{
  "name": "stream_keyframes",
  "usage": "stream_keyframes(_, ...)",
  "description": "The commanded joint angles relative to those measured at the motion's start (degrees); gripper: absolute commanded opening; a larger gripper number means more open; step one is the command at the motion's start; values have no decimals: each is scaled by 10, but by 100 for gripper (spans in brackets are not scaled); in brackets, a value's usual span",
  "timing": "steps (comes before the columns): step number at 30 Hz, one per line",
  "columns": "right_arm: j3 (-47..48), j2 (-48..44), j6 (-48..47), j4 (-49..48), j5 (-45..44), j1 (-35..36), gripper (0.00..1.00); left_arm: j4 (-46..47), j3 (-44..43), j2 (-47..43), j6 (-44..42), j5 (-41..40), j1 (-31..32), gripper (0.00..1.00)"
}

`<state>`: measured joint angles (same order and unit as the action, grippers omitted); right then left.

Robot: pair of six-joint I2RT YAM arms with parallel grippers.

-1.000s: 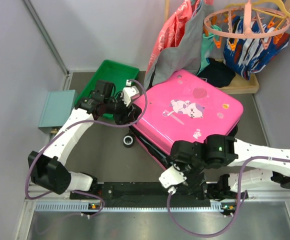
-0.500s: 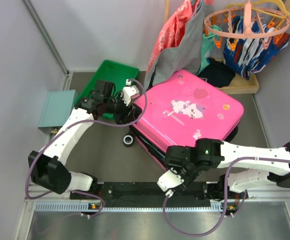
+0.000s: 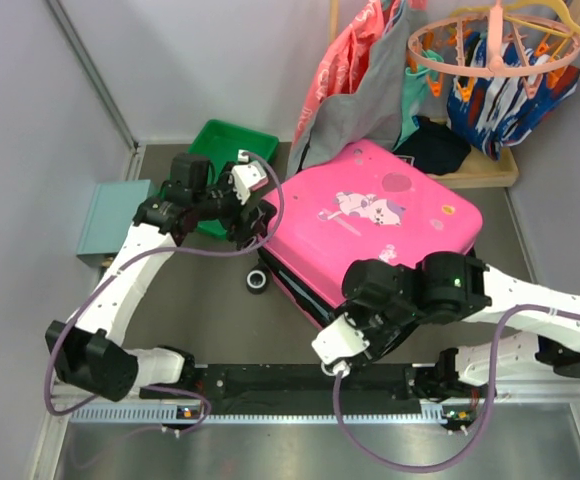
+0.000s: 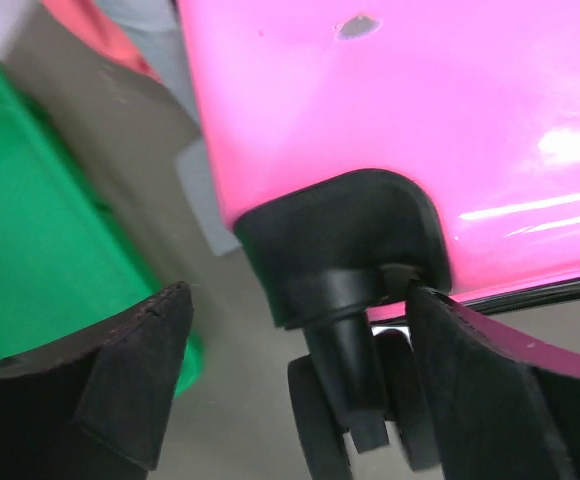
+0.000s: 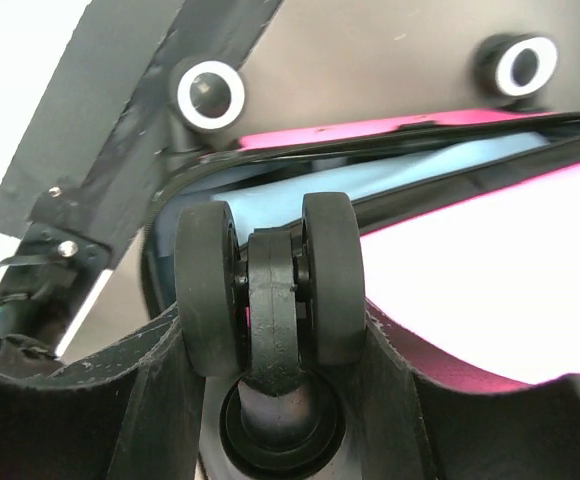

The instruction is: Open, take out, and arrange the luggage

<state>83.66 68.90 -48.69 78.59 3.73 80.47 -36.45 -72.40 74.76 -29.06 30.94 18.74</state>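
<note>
The right gripper (image 5: 270,318) pinches a twin caster wheel (image 5: 268,270) at the near corner of the luggage (image 3: 375,215), squeezing both tyres. The left gripper (image 4: 300,300) stands spread around the left corner wheel (image 4: 342,405) and touches nothing. The luggage lies sticker side up across the middle of the table (image 3: 195,295), its shells ajar (pale blue shows in the gap). A caster swivels and rolls, so a pull there may twist free. With the left corner unheld, the luggage could swing into the green tray (image 3: 220,140).
</note>
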Motion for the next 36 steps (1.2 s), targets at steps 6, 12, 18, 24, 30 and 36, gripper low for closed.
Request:
stream_keyframes(6,150,35,-119,-121,-23,-65,0,-3,-35,-79,-54,71,9,99)
stream_keyframes(12,228,79,-151,-197,31,-152,0,-63,-91,-74,-69,52,19,99)
stream_keyframes(18,219,116,-141,-286,56,-205,0,-101,-81,-109,-148,-6,19,99)
stream_keyframes(24,207,145,-84,-453,104,-249,0,-32,-54,-129,-82,-85,20,99)
stream_keyframes(30,230,207,-63,-519,111,-265,0,-26,-114,-138,-8,-50,19,99)
stream_keyframes(36,256,235,-34,-534,139,-282,0,-91,-154,-162,12,76,18,99)
